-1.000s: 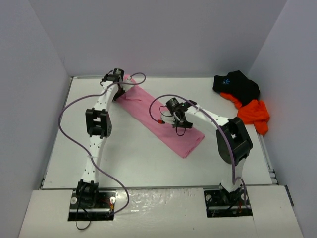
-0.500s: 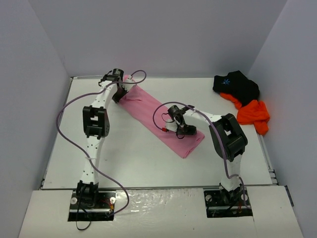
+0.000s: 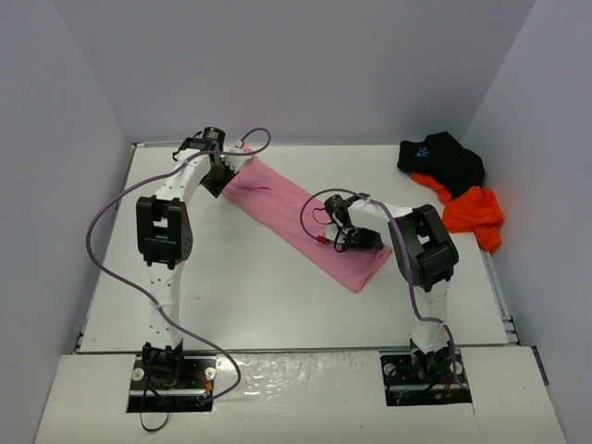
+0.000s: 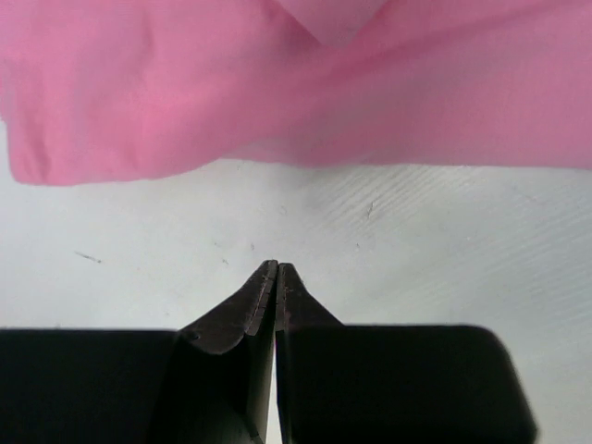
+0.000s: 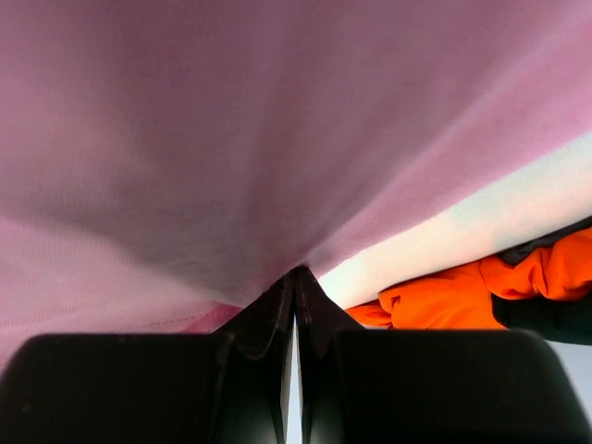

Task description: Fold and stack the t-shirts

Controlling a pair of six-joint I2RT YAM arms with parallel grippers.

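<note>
The pink t-shirt (image 3: 287, 208) lies as a long folded strip running diagonally from the far left toward the middle right of the table. My left gripper (image 3: 215, 182) is by its far-left end. In the left wrist view this gripper (image 4: 277, 266) is shut and empty over bare table, a little short of the pink cloth (image 4: 277, 83). My right gripper (image 3: 368, 242) is low at the strip's right end. Its shut tips (image 5: 296, 272) press into the pink cloth (image 5: 277, 120), which drapes over them. The black t-shirt (image 3: 444, 157) and orange t-shirt (image 3: 472, 211) lie crumpled at the far right.
The white table (image 3: 250, 277) is walled in by grey panels on the left, back and right. Purple cables loop off both arms. In the right wrist view the orange t-shirt (image 5: 444, 301) and a bit of the black t-shirt (image 5: 555, 314) show just beyond the pink strip.
The right gripper has slid right and down along the pink strip to its right end, and the strip has shifted slightly rightward. The left arm's elbow has swung left, its gripper staying near the far-left end.
</note>
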